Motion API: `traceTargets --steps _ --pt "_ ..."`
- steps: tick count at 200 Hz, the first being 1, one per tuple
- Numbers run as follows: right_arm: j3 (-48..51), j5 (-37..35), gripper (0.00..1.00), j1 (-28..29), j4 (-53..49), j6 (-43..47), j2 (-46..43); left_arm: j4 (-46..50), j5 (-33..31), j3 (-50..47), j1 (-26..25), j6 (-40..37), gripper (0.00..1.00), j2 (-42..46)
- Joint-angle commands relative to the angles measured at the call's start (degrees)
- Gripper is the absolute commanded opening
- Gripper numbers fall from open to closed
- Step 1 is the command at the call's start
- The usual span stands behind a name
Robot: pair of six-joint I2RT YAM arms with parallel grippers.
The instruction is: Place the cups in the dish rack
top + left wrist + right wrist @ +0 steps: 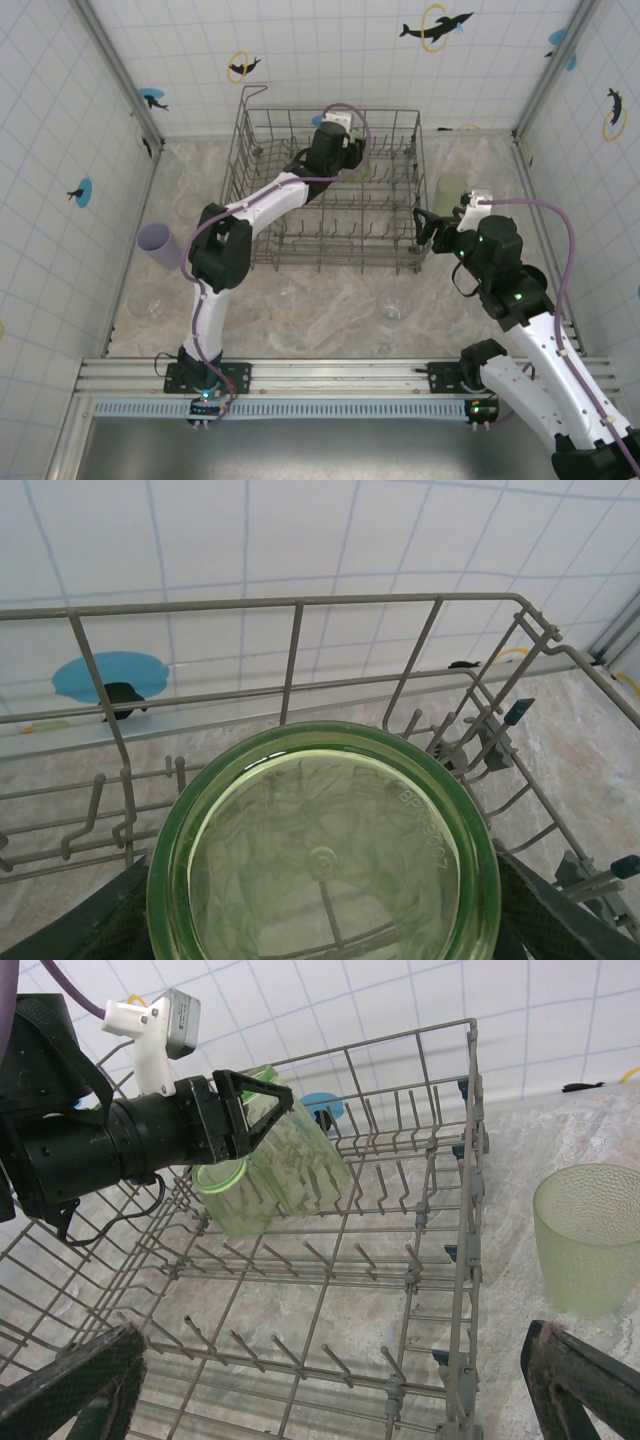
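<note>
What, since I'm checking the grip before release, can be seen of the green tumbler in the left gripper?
The green tumbler is translucent light green, plastic-looking, with a textured wall, a thick rim and faint moulded lettering on its round base. It looks empty. The left gripper clamps it from both sides, tilted, inside the dish rack, above the tines; contact with them is unclear.

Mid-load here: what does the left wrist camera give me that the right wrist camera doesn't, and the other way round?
Left wrist: a close look at the round end of the green tumbler, with raised lettering on it, the far rail of the dish rack behind it, and a blue wall sticker. Right wrist: the left gripper clamped on that tumbler, holding it tilted above the rack's tines, plus a second pale-green tumbler upright on the table outside the rack's right side. Both: the held tumbler and the rack.
</note>
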State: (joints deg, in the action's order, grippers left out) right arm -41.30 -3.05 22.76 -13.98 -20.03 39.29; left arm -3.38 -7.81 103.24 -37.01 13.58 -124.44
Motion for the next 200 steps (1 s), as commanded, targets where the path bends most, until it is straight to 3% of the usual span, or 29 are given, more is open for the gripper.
traceTargets --steps 1,27,95,146,200 --pt "1.13 -0.73 0.99 -0.43 1.96 0.54 -0.51 -1.11 -3.45 2.22 -0.40 -3.49 0.00 -1.72" --pt "1.22 -0.73 0.99 -0.46 1.99 0.63 -0.61 -1.11 -5.37 2.48 -1.12 -5.75 0.09 -2.86" --pt "1.57 -0.56 1.00 -0.62 2.28 0.60 -0.79 -1.11 -9.00 2.43 -1.98 -7.48 0.64 -4.84" --pt "1.24 -0.52 1.00 -0.61 1.99 0.24 -1.22 -1.11 -9.54 1.96 -2.01 -4.80 0.94 -4.17" --pt "0.91 0.02 1.00 -0.62 1.62 -0.93 -1.45 -1.11 -8.69 1.27 -2.35 -2.33 0.97 -0.06"
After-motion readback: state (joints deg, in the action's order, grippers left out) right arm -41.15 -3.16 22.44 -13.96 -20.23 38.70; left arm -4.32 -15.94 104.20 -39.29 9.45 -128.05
